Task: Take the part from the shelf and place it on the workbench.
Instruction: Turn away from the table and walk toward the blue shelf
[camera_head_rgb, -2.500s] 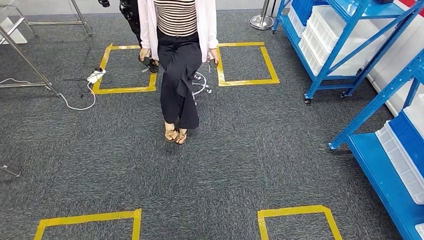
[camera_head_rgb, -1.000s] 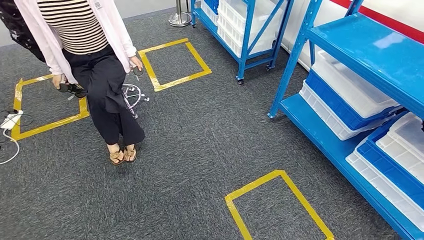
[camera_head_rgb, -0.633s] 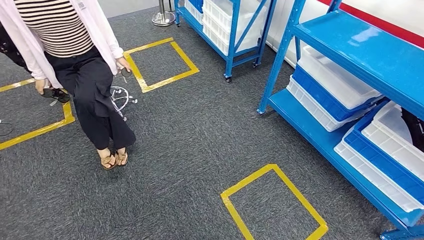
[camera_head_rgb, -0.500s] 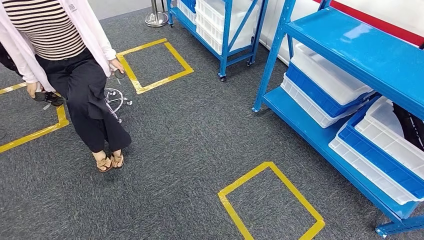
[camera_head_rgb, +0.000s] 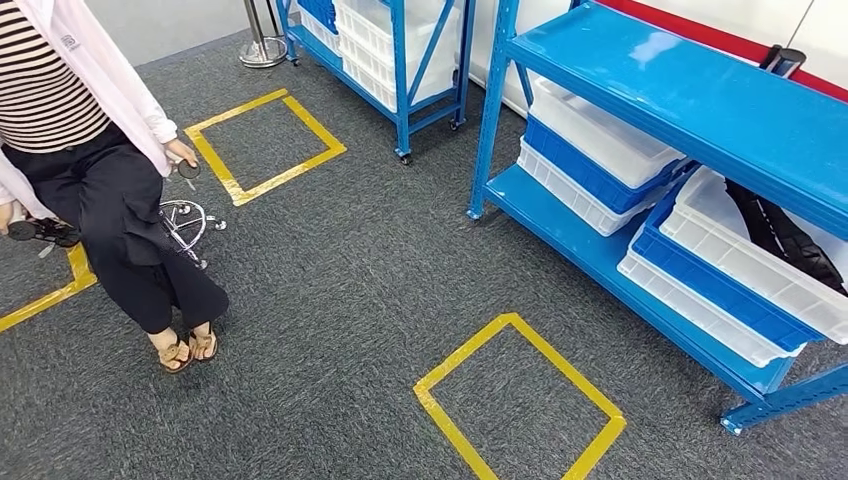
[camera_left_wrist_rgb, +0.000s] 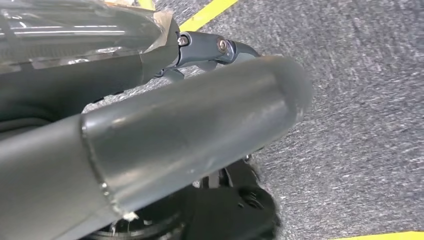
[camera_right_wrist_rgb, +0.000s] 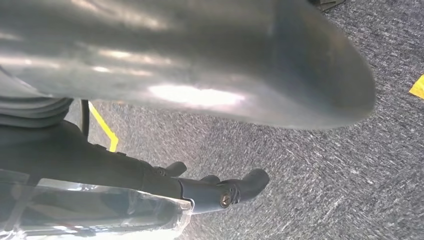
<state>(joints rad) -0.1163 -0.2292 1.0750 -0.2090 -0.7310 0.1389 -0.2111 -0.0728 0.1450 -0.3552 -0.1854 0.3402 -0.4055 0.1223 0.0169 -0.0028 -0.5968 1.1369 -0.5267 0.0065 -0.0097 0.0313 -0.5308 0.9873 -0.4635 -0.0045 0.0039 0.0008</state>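
- While the shelf (camera_head_rgb: 690, 105) stands at the head view's right, nothing looks picked yet; a dark part (camera_head_rgb: 785, 235) lies in a white bin (camera_head_rgb: 745, 262) on its lower level, probably the thing to take. Reaching, grasping and carrying to the worktop remain. A person (camera_head_rgb: 95, 170) sits at left, well apart.
- Left wrist view: the left hand (camera_left_wrist_rgb: 200, 52) hangs over carpet, holding nothing, fingers loosely apart.
- Right wrist view: the right hand (camera_right_wrist_rgb: 220, 192) likewise empty, fingers apart.

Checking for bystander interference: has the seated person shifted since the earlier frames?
No. The person still sits right beside the same yellow tape square; the camera turned, the person did not move.
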